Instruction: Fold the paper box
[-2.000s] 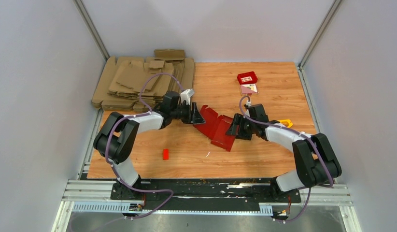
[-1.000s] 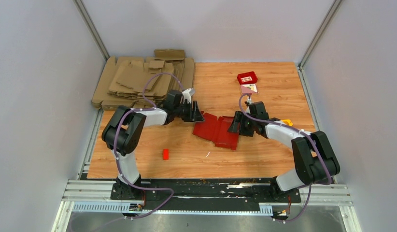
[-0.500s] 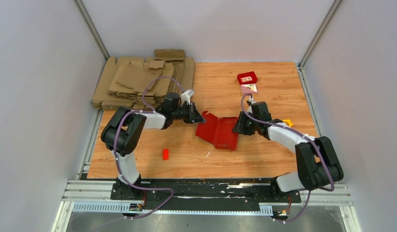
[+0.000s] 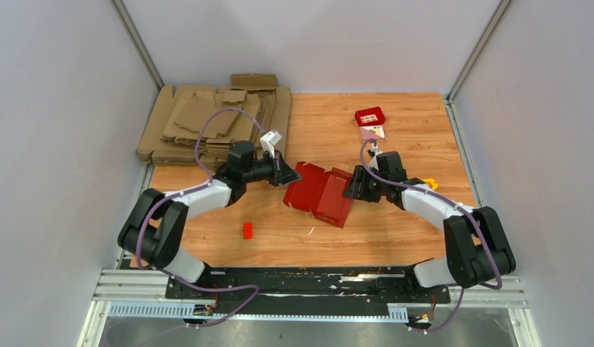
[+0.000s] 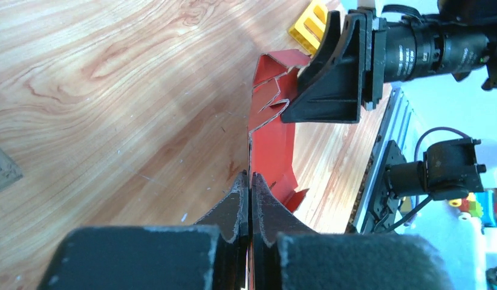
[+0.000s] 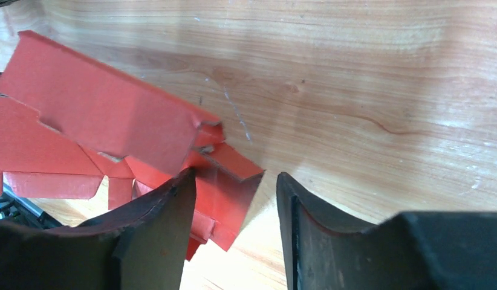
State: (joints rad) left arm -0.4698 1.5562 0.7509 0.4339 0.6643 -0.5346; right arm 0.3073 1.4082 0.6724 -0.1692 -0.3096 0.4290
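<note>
Left elbow was swung outward; paper box, edge hidden by clamping left gripper, was stretched left-right toward the spread right gripper.

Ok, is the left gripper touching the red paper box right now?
Touching. The left wrist view shows the left gripper pinched shut on the edge of the paper box.

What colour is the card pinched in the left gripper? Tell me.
Plain bright red, unprinted; the paper box shows best in the left wrist view.
</note>
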